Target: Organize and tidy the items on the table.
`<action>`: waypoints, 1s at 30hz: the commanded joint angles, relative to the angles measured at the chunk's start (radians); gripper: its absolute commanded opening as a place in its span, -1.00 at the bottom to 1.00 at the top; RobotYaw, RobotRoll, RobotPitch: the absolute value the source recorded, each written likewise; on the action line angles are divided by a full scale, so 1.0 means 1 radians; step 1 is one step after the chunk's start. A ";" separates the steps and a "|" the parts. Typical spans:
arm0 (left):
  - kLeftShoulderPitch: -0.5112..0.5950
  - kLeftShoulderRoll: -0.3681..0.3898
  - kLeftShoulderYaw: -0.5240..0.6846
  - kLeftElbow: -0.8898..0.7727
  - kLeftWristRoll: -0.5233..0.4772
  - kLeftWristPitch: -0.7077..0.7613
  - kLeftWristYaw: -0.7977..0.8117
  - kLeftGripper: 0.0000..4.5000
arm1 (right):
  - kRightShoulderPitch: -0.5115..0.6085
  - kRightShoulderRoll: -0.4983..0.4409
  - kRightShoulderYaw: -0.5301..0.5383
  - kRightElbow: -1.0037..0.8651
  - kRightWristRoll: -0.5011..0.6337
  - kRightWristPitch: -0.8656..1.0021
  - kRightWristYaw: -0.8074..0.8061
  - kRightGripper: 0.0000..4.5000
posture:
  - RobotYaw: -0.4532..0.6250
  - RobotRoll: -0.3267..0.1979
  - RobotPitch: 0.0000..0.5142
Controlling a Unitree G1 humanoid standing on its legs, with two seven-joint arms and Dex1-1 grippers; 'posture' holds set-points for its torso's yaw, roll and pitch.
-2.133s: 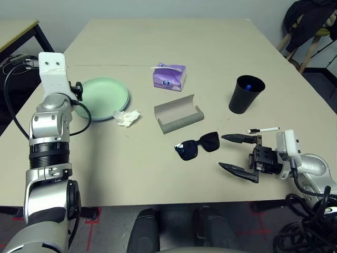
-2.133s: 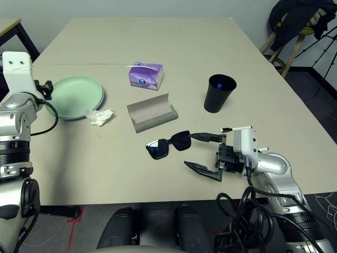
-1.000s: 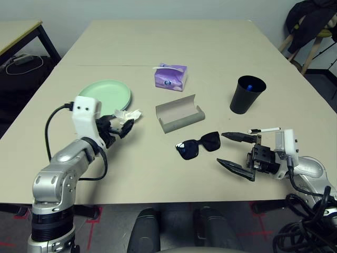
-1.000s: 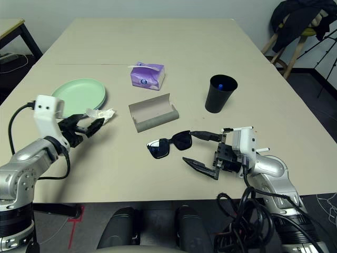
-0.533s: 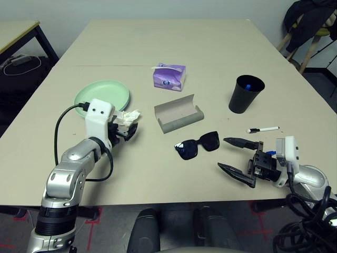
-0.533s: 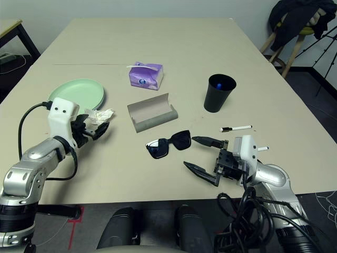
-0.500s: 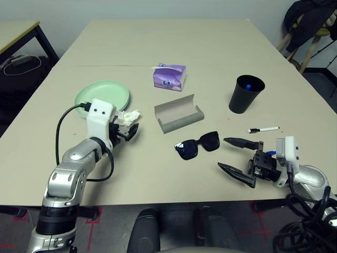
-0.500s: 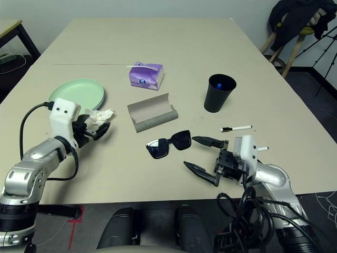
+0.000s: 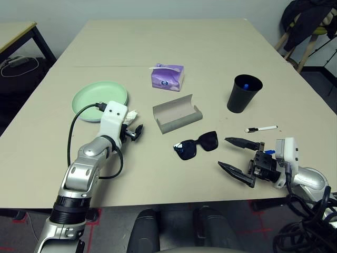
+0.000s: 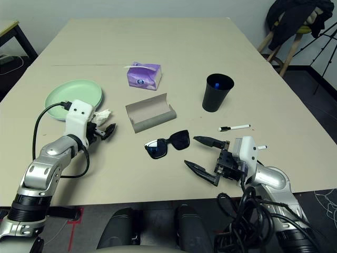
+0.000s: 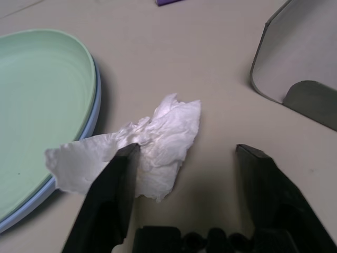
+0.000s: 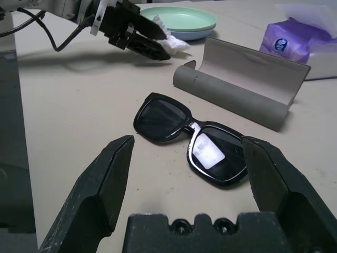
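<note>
The crumpled white tissue (image 11: 158, 138) lies beside the stacked mint green and light blue plates (image 9: 99, 98). My left gripper (image 11: 188, 152) is open, low over the table (image 9: 174, 47); the tissue sits just ahead, touching one finger (image 11: 113, 195). The black sunglasses (image 12: 189, 138) lie in front of my right gripper (image 9: 238, 156), which is open wide near the front edge and holds nothing. Between the plates and the sunglasses the grey glasses case (image 9: 177, 113) lies open. A white pen (image 9: 261, 128) rests by the black cup (image 9: 244, 95), which holds something blue. Further back stands the purple tissue box (image 9: 167, 76).
A chair with a dark jacket (image 9: 310, 21) stands off the table's back right corner. A smaller black-legged table (image 9: 16, 31) and cables (image 9: 16, 60) are at the far left. My left arm's black cable (image 9: 79, 132) loops over the table's near left part.
My left gripper has moved right, up to the tissue beside the plates, and its fingers have opened wider. The right arm has barely moved. The camera has shifted slightly.
</note>
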 commanded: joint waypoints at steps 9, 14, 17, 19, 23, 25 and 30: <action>-0.012 0.017 0.005 0.008 0.017 -0.011 -0.044 -0.98 | 0.017 -0.001 -0.004 -0.024 0.003 -0.012 -0.009 1.00 | -0.29 0.25 -0.77; -0.035 0.034 0.051 -0.034 -0.021 0.020 -0.076 -0.98 | 0.013 -0.002 -0.003 -0.021 0.017 -0.002 0.001 1.00 | -0.25 0.25 -0.73; -0.059 0.048 0.077 -0.059 -0.041 0.051 -0.093 -0.98 | 0.009 0.001 0.000 -0.019 0.021 0.001 0.004 1.00 | -0.23 0.25 -0.72; -0.083 0.065 0.085 -0.070 -0.045 0.063 -0.104 -0.98 | 0.005 0.004 0.004 -0.016 0.020 0.002 0.005 1.00 | -0.23 0.25 -0.72; -0.149 0.090 0.099 -0.047 -0.036 0.070 -0.100 -0.98 | -0.004 0.008 0.009 -0.006 0.015 0.000 0.009 1.00 | -0.22 0.25 -0.71; -0.185 0.102 0.109 -0.038 -0.039 0.085 -0.099 -0.98 | -0.007 0.011 0.011 -0.003 0.013 0.000 0.009 1.00 | -0.22 0.25 -0.71; -0.265 0.134 0.116 0.027 -0.007 0.075 -0.081 -0.98 | -0.011 0.012 0.008 0.001 0.010 -0.002 0.013 1.00 | -0.21 0.25 -0.70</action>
